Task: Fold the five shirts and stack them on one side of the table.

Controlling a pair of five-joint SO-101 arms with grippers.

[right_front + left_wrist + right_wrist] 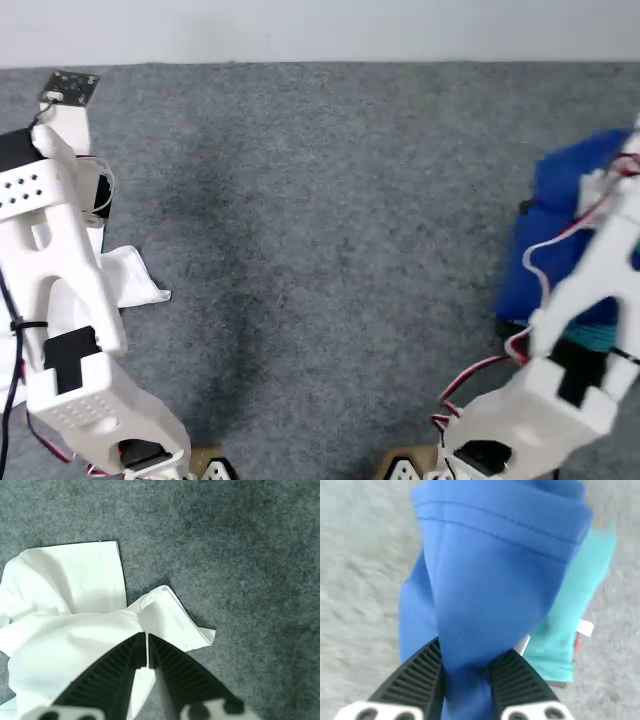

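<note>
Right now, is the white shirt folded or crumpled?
Crumpled: the white shirt lies in loose, uneven layers, with one flap sticking out, and bunches toward the left tool.

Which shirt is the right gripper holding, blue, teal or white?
The blue shirt, pinched in the right gripper. The teal shirt lies free beside it; the white shirt is at the left gripper.

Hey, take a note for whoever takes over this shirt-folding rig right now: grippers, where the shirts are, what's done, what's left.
Left gripper: shut, tips over the rumpled white shirt at the table's left edge; whether it pinches cloth is unclear.
Right gripper: shut on the blue shirt, which partly covers a teal shirt at the right edge.
Done: no finished stack visible.
Left: fold these, stack on one side.
</note>
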